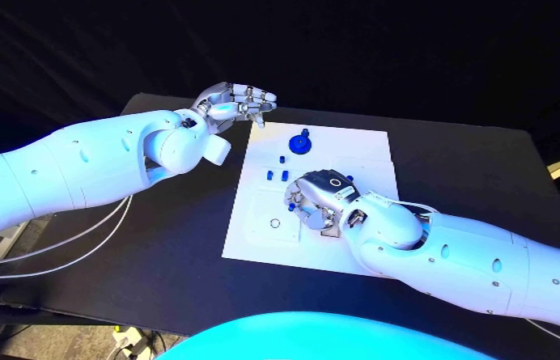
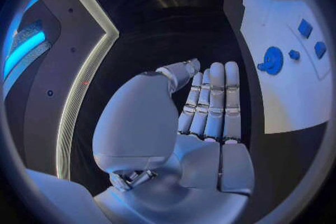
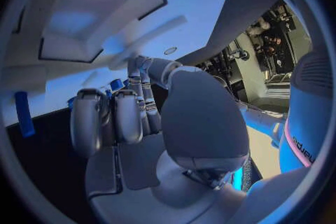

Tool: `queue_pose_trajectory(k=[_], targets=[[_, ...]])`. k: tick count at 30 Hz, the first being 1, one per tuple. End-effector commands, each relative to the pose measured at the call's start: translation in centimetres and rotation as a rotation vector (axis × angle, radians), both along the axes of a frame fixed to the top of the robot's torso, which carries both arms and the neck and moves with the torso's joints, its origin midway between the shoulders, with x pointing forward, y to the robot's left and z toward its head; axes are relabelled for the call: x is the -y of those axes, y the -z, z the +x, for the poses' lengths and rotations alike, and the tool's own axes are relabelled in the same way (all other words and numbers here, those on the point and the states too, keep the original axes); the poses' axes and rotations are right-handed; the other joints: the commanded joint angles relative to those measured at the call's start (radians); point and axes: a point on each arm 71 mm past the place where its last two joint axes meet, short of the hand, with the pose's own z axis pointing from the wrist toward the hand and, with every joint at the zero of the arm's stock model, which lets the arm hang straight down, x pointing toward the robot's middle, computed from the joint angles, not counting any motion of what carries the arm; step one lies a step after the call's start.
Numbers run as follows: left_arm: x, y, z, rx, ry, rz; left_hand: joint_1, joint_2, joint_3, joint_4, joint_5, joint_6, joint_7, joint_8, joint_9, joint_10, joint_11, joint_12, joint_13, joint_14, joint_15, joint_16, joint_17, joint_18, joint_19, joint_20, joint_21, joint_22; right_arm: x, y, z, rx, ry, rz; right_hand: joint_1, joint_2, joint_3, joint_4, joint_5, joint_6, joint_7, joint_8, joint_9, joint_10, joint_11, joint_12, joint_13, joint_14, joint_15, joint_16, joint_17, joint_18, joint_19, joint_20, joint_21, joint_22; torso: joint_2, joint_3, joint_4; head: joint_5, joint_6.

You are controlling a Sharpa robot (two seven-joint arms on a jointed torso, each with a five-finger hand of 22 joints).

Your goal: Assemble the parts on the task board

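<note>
1. The white rectangular task board (image 1: 350,154) lies flat on the black table (image 1: 467,166), with the two hands at opposite parts of it.
2. The left hand (image 1: 237,101), silver and many-fingered on its white arm, hovers beside the board's far corner, off the plate and over bare table. In the left wrist view its fingers (image 2: 213,102) lie straight and side by side with the thumb a little apart, and nothing is in the palm: the hand is open and flat, holding nothing.
3. The right hand (image 1: 324,200) sits low over the middle of the board, its back turned up to the head camera. In the right wrist view its fingers (image 3: 115,117) curl inward toward the palm. Most likely a small blue part is pinched in them; it shows at the fingertips in the head view.
4. A blue round part with a stem, like a small gear or knob (image 1: 301,142), stands on the board between the two hands, nearer the left one; the left wrist view shows it just beyond that hand's fingertips (image 2: 271,60).
5. Three small blue block parts (image 1: 277,175) lie close to the right hand's far side, between it and the round part.
6. A small dark ring (image 1: 274,223) lies on the board near the right hand, on the side toward the left arm.
</note>
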Motion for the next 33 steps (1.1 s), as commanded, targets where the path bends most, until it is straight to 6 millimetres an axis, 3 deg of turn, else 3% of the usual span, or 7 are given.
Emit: queue_pose_trajectory(k=[1,13,16,17,18,24,33], targets=[[0.1,-0.1,0.0,0.000,0.005,-0.003,-0.006,0.004,-0.021,0.006,0.017,-0.015,0.006,-0.008,0.014,-0.018,0.005,0.003,-0.012,-0.003,-0.001,-0.009,-0.009,-0.001,-0.001,0.008,-0.009,-0.013,0.0,0.3,-0.1,-0.012,-0.009,-0.001,-0.046,0.025,0.006,-0.020,0.009,0.002,0.009,0.011,0.025,0.006,-0.007,-0.019,0.008,0.048,0.006,-0.002,-0.010,-0.024,0.047,-0.003,-0.012,0.187,0.000,0.0001,-0.0012,0.000,0.000],[-0.1,0.0,0.0,-0.003,0.002,0.000,-0.005,0.005,-0.022,0.006,0.016,-0.016,0.006,-0.008,0.014,-0.020,0.005,0.004,-0.013,-0.004,-0.001,-0.011,-0.011,-0.001,-0.001,0.008,-0.012,-0.015,0.5,0.3,0.0,-0.014,0.005,0.015,-0.085,-0.007,-0.018,-0.013,0.012,-0.041,0.021,-0.028,0.016,-0.100,0.017,-0.022,-0.018,0.042,0.025,-0.010,-0.029,-0.009,0.025,0.014,-0.090,0.156,-0.001,0.0012,-0.0013,-0.001,0.001],[-0.1,0.0,0.0,-0.004,0.001,0.000,-0.004,0.005,-0.022,0.006,0.016,-0.017,0.006,-0.008,0.014,-0.020,0.006,0.005,-0.013,-0.004,0.000,-0.012,-0.011,-0.001,-0.001,0.008,-0.012,-0.016,0.8,0.2,0.0,-0.010,0.016,0.020,-0.082,-0.033,-0.032,-0.023,0.013,-0.119,0.038,-0.082,-0.002,-0.226,0.038,-0.021,-0.055,0.035,0.041,-0.022,-0.052,0.009,-0.002,0.028,-0.194,0.110,0.000,0.0011,-0.0010,0.000,0.003],[-0.1,0.0,0.0,-0.004,0.001,0.000,-0.004,0.005,-0.022,0.006,0.016,-0.017,0.006,-0.008,0.014,-0.021,0.006,0.005,-0.013,-0.005,0.000,-0.012,-0.011,-0.001,-0.001,0.008,-0.013,-0.016,0.9,0.2,0.0,-0.009,0.017,0.022,-0.077,-0.032,-0.041,-0.026,0.013,-0.129,0.040,-0.090,-0.004,-0.247,0.041,-0.017,-0.062,0.033,0.046,-0.024,-0.056,0.011,-0.004,0.030,-0.203,0.106,0.000,0.0011,-0.0010,0.000,0.003],[-0.1,0.0,0.0,-0.004,0.000,0.001,-0.004,0.005,-0.022,0.006,0.016,-0.017,0.006,-0.008,0.014,-0.021,0.006,0.005,-0.013,-0.005,0.000,-0.013,-0.011,-0.001,-0.001,0.008,-0.013,-0.016,1.0,0.2,0.0,-0.008,0.018,0.024,-0.062,-0.028,-0.080,-0.030,0.014,-0.163,0.006,-0.113,-0.014,-0.295,0.048,-0.014,-0.076,0.030,0.051,-0.024,-0.060,0.014,-0.008,0.037,-0.226,0.094,0.000,0.0014,-0.0010,0.000,0.003],[-0.2,0.0,0.1,-0.005,-0.003,0.002,-0.003,0.005,-0.023,0.005,0.016,-0.019,0.007,-0.008,0.014,-0.023,0.006,0.005,-0.013,-0.006,0.000,-0.014,-0.012,-0.001,-0.002,0.009,-0.014,-0.017,1.8,-0.2,-0.3,-0.005,0.026,0.034,-0.010,-0.003,-0.211,-0.020,0.020,-0.180,0.009,-0.141,-0.026,-0.344,0.055,0.009,-0.077,0.023,0.056,-0.026,-0.078,0.019,-0.009,0.044,-0.257,0.076,0.000,0.0014,-0.0018,-0.002,0.006],[-0.3,0.0,0.1,-0.006,-0.004,0.003,-0.003,0.005,-0.023,0.005,0.016,-0.020,0.007,-0.009,0.014,-0.025,0.007,0.004,-0.014,-0.006,0.000,-0.016,-0.013,-0.001,-0.002,0.009,-0.015,-0.018,4.9,-2.8,-0.2,0.033,0.080,0.068,0.007,0.010,-0.197,-0.010,0.020,-0.133,0.024,-0.135,-0.028,-0.292,0.042,0.060,-0.073,0.033,0.046,-0.003,-0.058,0.014,0.006,0.036,-0.230,0.086,-0.001,0.0007,-0.0030,-0.016,0.016]])
